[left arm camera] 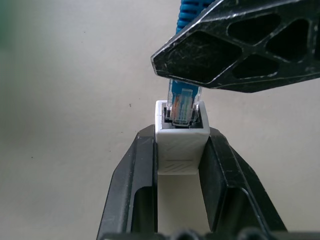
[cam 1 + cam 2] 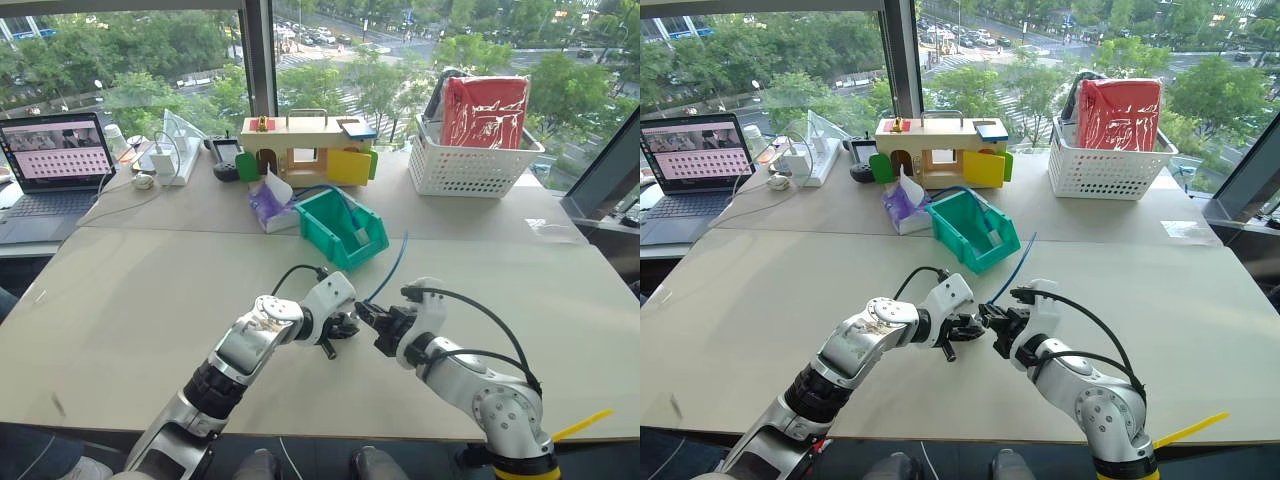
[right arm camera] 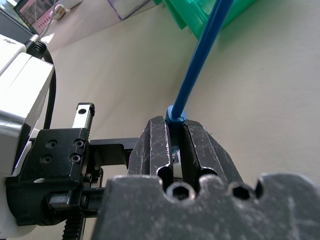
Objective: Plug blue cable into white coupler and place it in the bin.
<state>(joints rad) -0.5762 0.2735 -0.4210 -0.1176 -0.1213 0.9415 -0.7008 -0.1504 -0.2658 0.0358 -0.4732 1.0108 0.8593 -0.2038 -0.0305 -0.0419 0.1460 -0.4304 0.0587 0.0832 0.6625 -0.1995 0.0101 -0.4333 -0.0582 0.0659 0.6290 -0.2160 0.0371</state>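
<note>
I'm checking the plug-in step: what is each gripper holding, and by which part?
The left gripper clamps the white coupler by its two sides. The right gripper pinches the blue cable just behind its plug.

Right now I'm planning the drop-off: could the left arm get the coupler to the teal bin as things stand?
Probably yes. The left gripper is shut on the white coupler, and bare table lies between it and the bin. But the right gripper is clamped on the blue cable, so it must release or follow.
</note>
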